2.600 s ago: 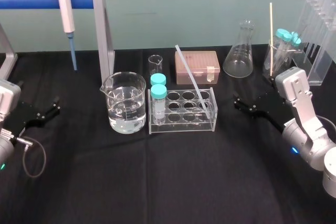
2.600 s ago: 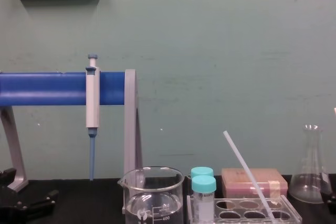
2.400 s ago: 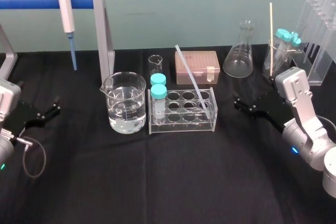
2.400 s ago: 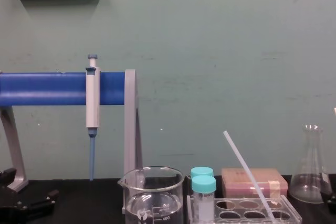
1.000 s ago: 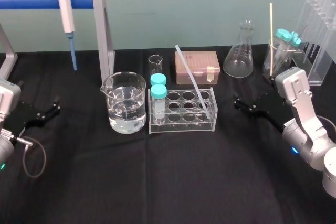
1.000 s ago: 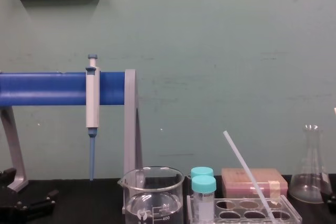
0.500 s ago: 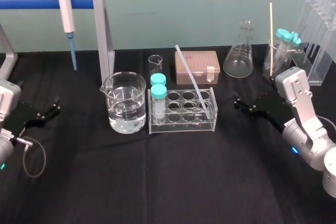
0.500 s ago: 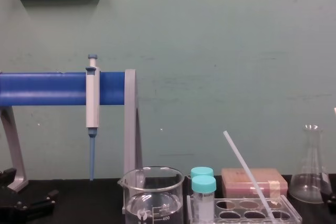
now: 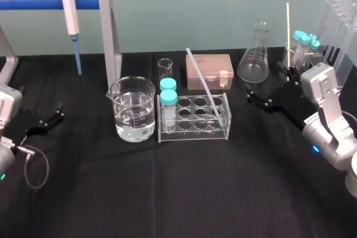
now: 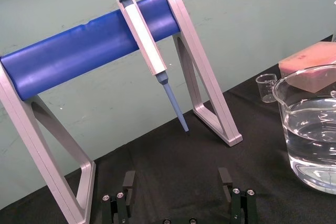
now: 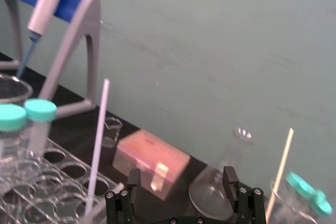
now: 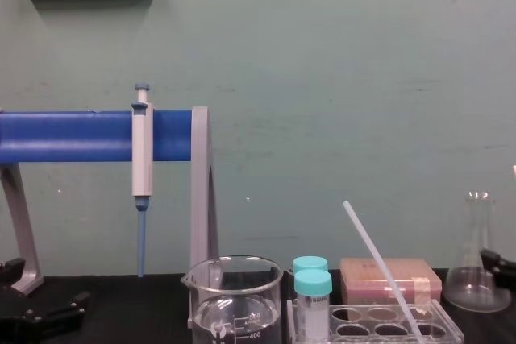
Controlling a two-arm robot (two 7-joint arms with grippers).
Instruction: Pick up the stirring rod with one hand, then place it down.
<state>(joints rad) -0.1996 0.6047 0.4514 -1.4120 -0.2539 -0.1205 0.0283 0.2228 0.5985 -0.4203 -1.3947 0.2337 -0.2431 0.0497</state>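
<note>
My left gripper (image 9: 56, 115) sits parked at the table's left edge, fingers spread wide. The stirring rod (image 9: 202, 82) leans tilted in the clear rack (image 9: 192, 131), beside two capped tubes (image 9: 168, 94). A crooked pull could tip the rack or shove it into the water beaker (image 9: 134, 110). My right gripper (image 9: 269, 83), fingers wide and empty, is right of the rack, near the conical flask (image 9: 254, 54) (easily knocked by a careless swing). The rod's lower tip blurs behind acrylic, so I cannot tell which well holds it.

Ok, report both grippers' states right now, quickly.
Left gripper: open, empty, parked at the robot's left.
Right gripper: open, empty, near the conical flask, apart from the stirring rod.
</note>
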